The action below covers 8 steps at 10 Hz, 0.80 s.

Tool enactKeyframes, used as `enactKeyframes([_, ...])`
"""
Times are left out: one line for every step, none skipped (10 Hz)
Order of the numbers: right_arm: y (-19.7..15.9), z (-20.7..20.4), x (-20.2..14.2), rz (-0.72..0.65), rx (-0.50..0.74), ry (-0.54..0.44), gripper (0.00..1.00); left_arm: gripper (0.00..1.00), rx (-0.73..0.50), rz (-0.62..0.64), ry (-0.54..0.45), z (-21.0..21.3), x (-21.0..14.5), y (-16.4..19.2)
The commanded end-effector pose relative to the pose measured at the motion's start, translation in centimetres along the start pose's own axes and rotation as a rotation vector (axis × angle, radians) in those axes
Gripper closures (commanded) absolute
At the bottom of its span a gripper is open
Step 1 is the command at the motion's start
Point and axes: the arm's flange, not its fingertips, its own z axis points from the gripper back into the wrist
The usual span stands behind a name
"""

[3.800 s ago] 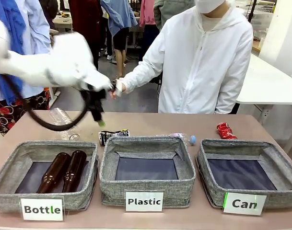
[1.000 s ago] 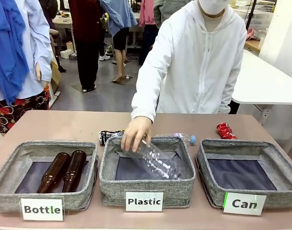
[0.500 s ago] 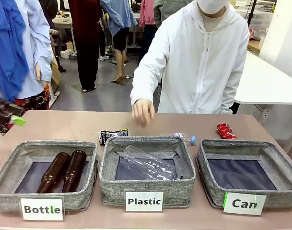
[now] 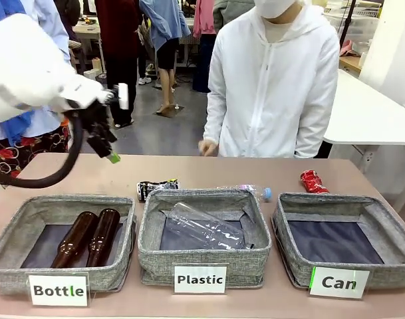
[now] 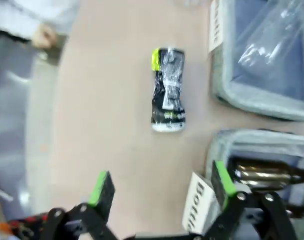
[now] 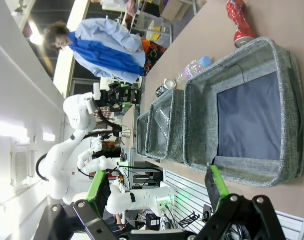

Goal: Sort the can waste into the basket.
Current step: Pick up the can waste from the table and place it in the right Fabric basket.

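Observation:
A dark crushed can (image 4: pixel 157 188) with a yellow-green end lies on the table behind the Plastic basket. In the left wrist view this dark can (image 5: pixel 167 90) lies ahead of my open left gripper (image 5: pixel 161 186), well clear of the fingers. My left gripper (image 4: pixel 109 154) hangs above the table's back left, holding nothing. A shiny red crushed can (image 4: pixel 313 181) lies behind the grey basket (image 4: pixel 388 274) labelled "Can", whose dark floor is bare. The right wrist view shows the red can (image 6: pixel 239 20), the Can basket (image 6: pixel 197 120), and my open right gripper (image 6: pixel 156 186) holding nothing.
The middle Plastic basket (image 4: pixel 202 259) holds a clear bottle (image 4: pixel 205 227). Two brown bottles (image 4: pixel 89 237) lie in the Bottle basket (image 4: pixel 9 239). Another clear bottle with a blue cap (image 4: pixel 255 191) lies behind the Plastic basket. The person's hand (image 4: pixel 207 147) rests at the far edge.
The person's hand let the clear bottle drop into the Plastic basket and drew back to the far edge. My left arm swung in from the left over the table's back left.

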Motion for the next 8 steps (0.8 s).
enactKeyframes([0.1,0.1,0.3,0.025,0.023,-0.016,0.0,0.0,-0.074,-0.101,0.091,-2.2,3.4,3.1])
enactKeyframes([0.1,0.1,0.3,0.025,0.023,-0.016,0.0,0.0,-0.08,-0.12,0.122,-3.7,5.1,3.4])
enactKeyframes([0.1,0.1,0.3,0.025,0.023,-0.016,0.0,0.0,-0.088,-0.126,0.144,-5.1,6.3,3.7])
enactKeyframes([0.1,0.1,0.3,0.025,0.023,-0.016,0.0,0.0,-0.136,-0.138,0.152,-6.8,7.2,3.7])
enactKeyframes([0.1,0.1,0.3,0.025,0.023,-0.016,0.0,0.0,-0.14,-0.132,0.159,-8.2,7.8,3.4])
enactKeyframes([0.1,0.1,0.3,0.025,0.023,-0.016,0.0,0.0,-0.118,-0.121,0.181,-9.3,8.0,3.2])
enactKeyframes([0.1,0.1,0.3,0.025,0.023,-0.016,0.0,0.0,-0.117,-0.121,0.185,-10.3,8.1,2.9])
enactKeyframes([0.1,0.1,0.3,0.025,0.023,-0.016,0.0,0.0,-0.122,-0.118,0.194,-11.4,8.0,2.5])
